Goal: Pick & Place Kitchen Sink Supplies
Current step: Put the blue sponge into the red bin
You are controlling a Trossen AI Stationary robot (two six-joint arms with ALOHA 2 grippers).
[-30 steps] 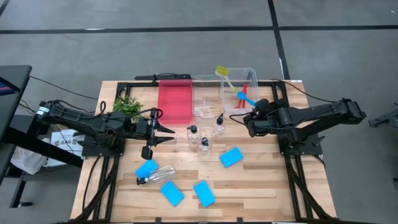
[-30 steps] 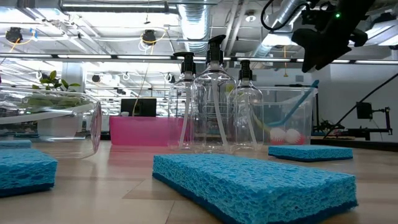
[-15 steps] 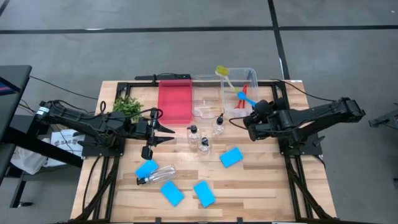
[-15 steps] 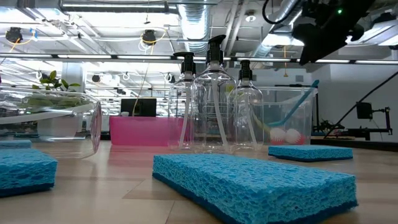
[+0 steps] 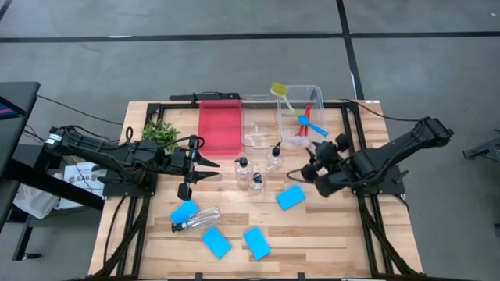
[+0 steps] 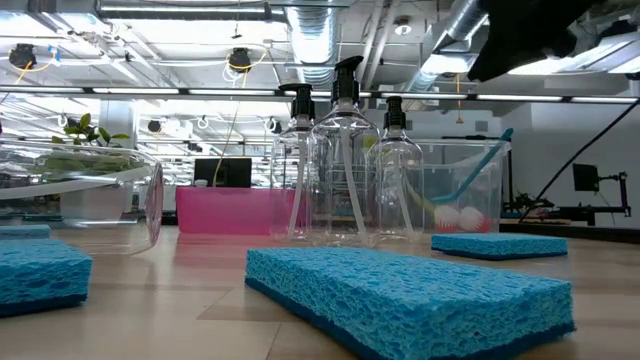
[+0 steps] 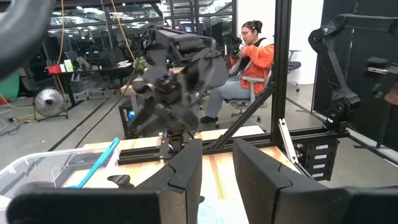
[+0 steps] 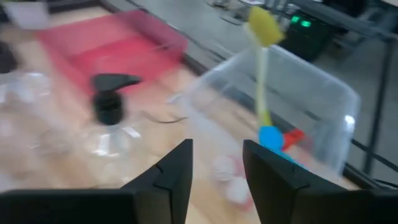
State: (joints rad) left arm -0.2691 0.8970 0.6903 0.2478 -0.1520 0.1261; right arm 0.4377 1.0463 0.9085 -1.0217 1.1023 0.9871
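Wooden counter with blue sponges lying flat, ready to grab; brushes standing in far clear bin. Right gripper near bottles, jaws apart, empty. Left gripper waiting, released

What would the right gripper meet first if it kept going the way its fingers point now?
Probably the clear bin: in its wrist view the open right gripper aims at the bin, bottle off to the left. Depth is unclear, so it might pass alongside.
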